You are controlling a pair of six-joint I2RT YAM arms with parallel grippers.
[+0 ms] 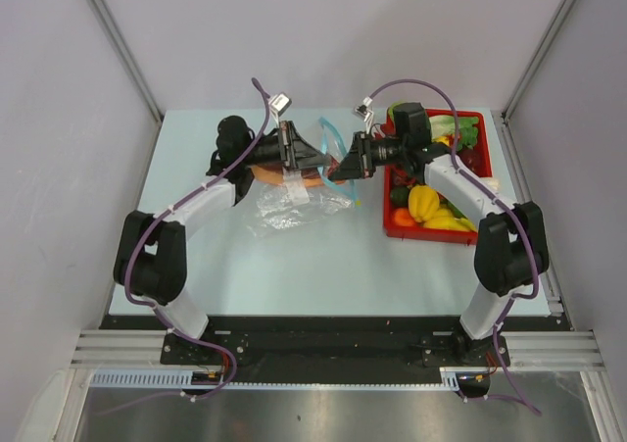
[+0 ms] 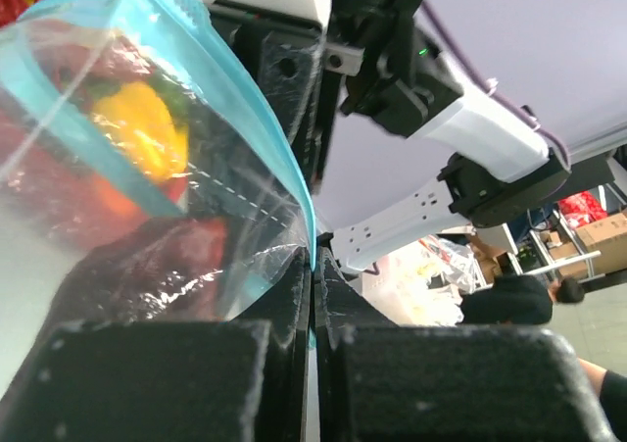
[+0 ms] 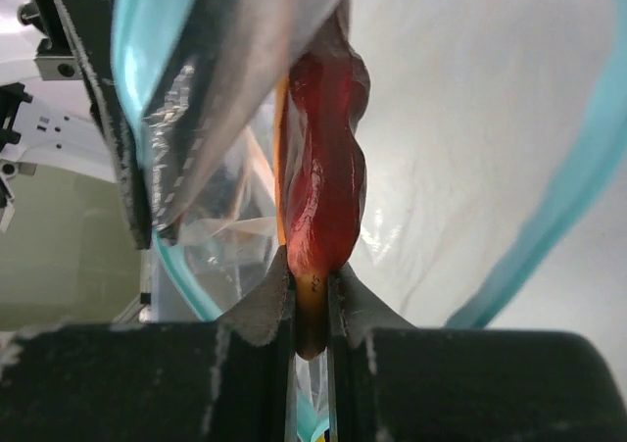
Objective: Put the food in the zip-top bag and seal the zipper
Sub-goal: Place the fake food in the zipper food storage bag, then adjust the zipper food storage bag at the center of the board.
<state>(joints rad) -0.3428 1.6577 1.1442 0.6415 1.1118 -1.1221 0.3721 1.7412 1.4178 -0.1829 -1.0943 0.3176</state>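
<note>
**Top view.** Step in hand, as you should read it: loading food, zipper not yet addressed.
- The zip-top bag lies crumpled on the counter, on the side of the red tray facing the left arm.
- Its zipper stands up as an open blue loop between the two claws.
- The left claw and right claw face each other just beside the tray.
- A yellow pepper and other toys remain in the tray.

**Left wrist.**
- The left claw is pressed together on the bag's edge, where the zipper runs down into the pads.
- The tray's pepper shows through the film.

**Right wrist.**
- The right claw is clamped on a glossy red-orange piece.
- The piece's long axis runs straight out from the fingertips, with the free end pointing away from the tray.
- The zipper curves round it, so the piece sits at the mouth. You cannot tell how deep it has gone.

**Next, by judgement.** Push the piece further along that axis, then release it. Keep the left hold firm so the mouth does not collapse.
</note>
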